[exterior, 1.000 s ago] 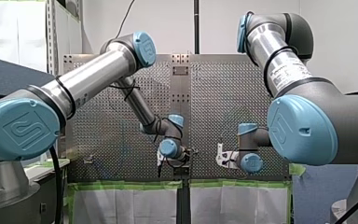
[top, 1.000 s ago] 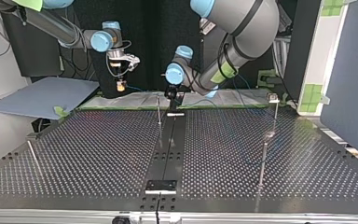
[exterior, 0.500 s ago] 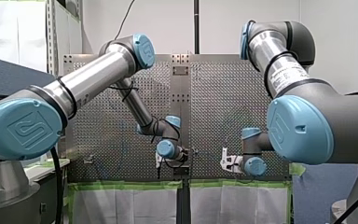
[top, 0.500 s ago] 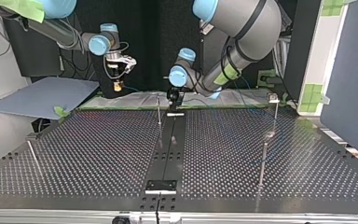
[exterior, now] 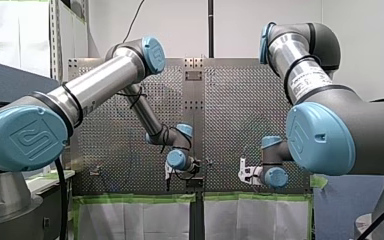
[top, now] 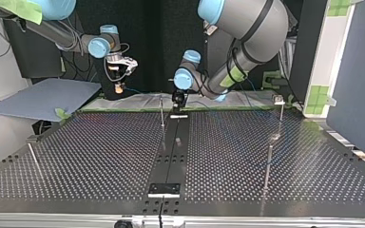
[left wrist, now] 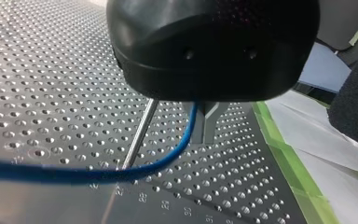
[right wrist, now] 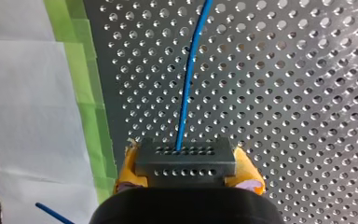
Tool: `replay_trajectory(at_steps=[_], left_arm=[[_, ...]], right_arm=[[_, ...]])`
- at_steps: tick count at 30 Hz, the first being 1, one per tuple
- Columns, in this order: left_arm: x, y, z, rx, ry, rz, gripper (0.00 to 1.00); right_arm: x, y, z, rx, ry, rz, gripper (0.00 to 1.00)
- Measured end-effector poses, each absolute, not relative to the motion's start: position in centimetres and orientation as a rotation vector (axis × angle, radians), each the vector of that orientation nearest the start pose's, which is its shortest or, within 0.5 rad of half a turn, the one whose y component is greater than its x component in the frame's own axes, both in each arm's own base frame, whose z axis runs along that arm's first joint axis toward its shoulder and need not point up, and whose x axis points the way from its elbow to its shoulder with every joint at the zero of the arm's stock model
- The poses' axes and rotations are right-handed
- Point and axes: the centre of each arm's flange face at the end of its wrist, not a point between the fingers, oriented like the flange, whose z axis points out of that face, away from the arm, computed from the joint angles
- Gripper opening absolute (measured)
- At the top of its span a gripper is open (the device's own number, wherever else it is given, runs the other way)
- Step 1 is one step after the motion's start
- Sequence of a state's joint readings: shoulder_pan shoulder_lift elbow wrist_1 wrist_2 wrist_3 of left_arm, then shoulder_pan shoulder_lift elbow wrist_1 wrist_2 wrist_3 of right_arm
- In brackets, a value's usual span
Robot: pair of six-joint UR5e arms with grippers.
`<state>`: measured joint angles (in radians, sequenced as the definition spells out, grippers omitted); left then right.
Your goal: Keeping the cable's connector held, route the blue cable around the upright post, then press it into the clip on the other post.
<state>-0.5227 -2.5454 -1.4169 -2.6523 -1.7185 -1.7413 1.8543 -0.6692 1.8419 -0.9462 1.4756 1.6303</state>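
In the right wrist view my right gripper (right wrist: pixel 186 177) is shut with its yellow pads on a dark connector block (right wrist: pixel 185 158). The blue cable (right wrist: pixel 190 79) runs straight ahead from it over the perforated plate. In the top view this gripper (top: pixel 119 87) hangs at the back left. My left gripper (top: pixel 177 99) is low at the back middle, just behind a thin upright post (top: pixel 162 112). In the left wrist view its metal fingers (left wrist: pixel 205 122) are shut on the blue cable (left wrist: pixel 175 151), which bends away sideways past the thin post (left wrist: pixel 139 136). A post with a clip (top: pixel 280 105) stands at the back right.
Two more posts stand on the plate in the top view, one near the front right (top: pixel 267 166) and a leaning one at the front left (top: pixel 33 159). A dark centre rail (top: pixel 171 152) runs front to back. Green tape (right wrist: pixel 81 88) edges the plate.
In the top view my right gripper has drifted left and a little lower with the connector. My left gripper has shifted slightly to the right and stays low.
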Motion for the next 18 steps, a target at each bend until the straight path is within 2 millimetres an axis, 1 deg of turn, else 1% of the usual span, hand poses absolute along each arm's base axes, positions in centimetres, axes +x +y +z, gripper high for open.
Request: replay_trajectory(at_steps=[6,9,13,18], left_arm=[[53.1,-44.5,-1.1,0.244,1.886,-0.363,0.00],[53.5,-44.4,-1.0,0.224,1.870,-0.389,0.00],[54.2,-44.2,-0.9,0.180,1.844,-0.420,0.00],[55.3,-43.6,-0.6,0.112,1.810,-0.457,0.00]], right_arm=[[29.3,-49.8,-5.5,1.647,-1.224,1.395,0.00],[29.4,-50.3,-5.2,1.629,-1.216,1.433,0.00],[29.6,-51.7,-4.6,1.598,-1.210,1.482,0.00],[29.5,-53.6,-3.7,1.580,-1.212,1.493,0.00]])
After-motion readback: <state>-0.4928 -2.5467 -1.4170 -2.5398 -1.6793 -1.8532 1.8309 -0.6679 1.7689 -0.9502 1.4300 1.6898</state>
